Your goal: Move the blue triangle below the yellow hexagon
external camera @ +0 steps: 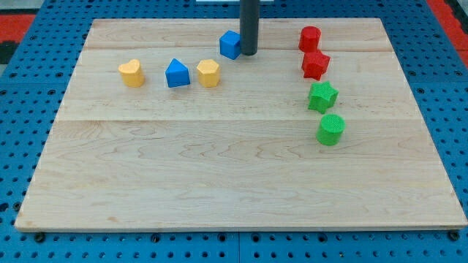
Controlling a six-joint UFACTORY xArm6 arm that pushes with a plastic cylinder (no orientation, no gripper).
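My tip (249, 53), a bare rod with no pincer to open or hold, sits beside the blue cube (230, 44), so the blue triangle (176, 74), between two yellow blocks, the yellow hexagon (208, 73) and the yellow heart (131, 73), hasn't been moved below.

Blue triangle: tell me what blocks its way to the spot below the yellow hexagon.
Nothing visible does. The blue triangle sits just left of the yellow hexagon, with bare board below both. My tip is beside the blue cube.
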